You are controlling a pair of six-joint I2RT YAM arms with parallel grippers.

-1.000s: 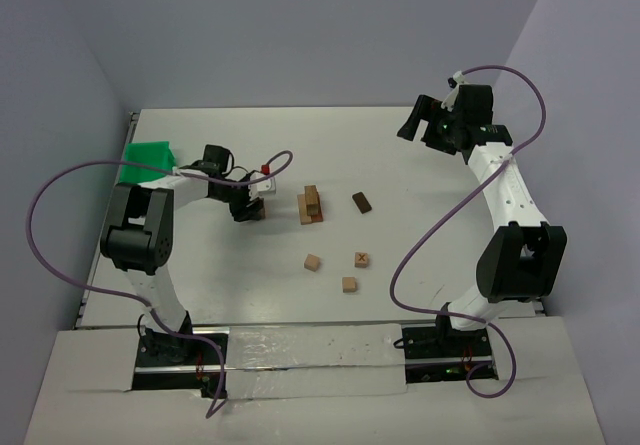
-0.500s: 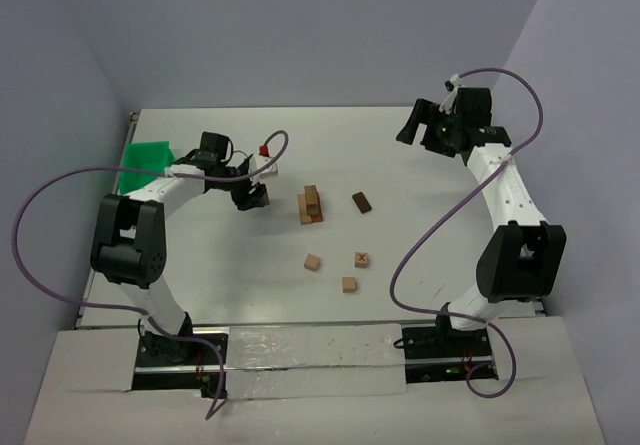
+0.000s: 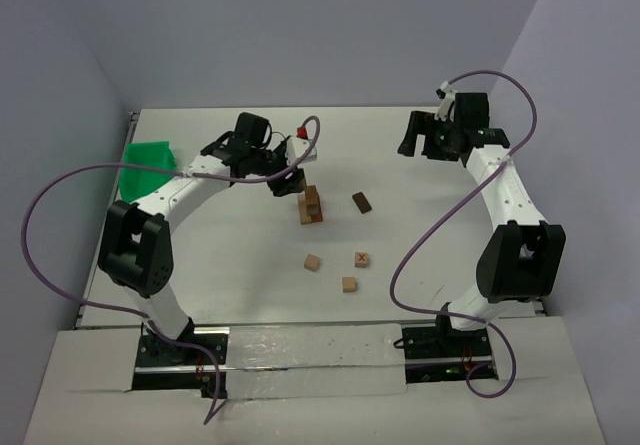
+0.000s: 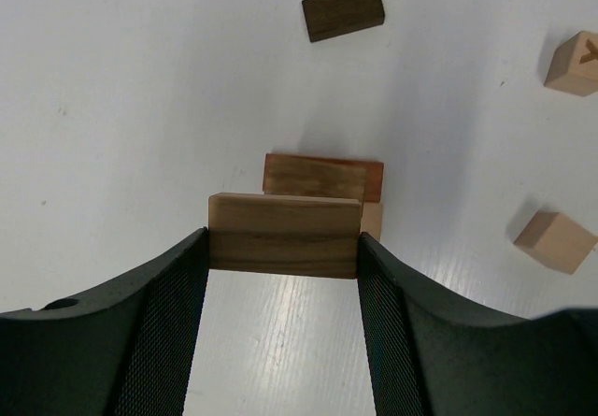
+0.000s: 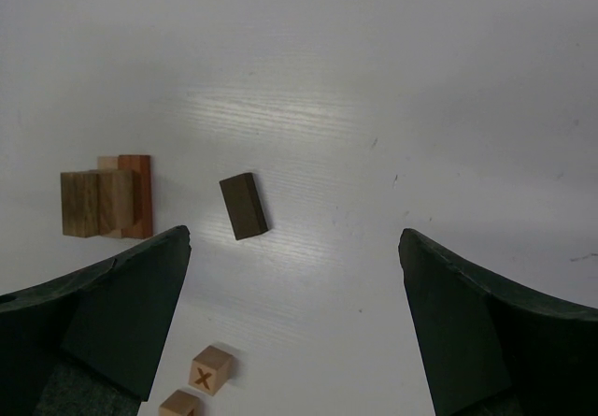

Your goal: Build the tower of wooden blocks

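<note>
Left gripper (image 4: 283,250) grasps a tan wooden bar (image 4: 283,234) near the tower (image 4: 323,176); right gripper (image 5: 291,236) spread wide, empty; one cube (image 5: 211,371) reads "X".

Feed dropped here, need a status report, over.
Left gripper shut on a wood bar, close to the tower. Right gripper open, empty. Nothing in the way.

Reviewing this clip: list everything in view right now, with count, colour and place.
tower: one stack, tan with a reddish block, table centre
held bar: one, tan-brown, close to the tower
dark block: one, dark brown, right of the tower
X cube: one, tan, nearer than the dark block
plain cubes: two, tan, beside the X cube
green tray: one, far-left table edge
table: one, white
cables: two, purple, one per arm
left gripper: black, clamping the held bar
right gripper: black, open, empty, far right
</note>
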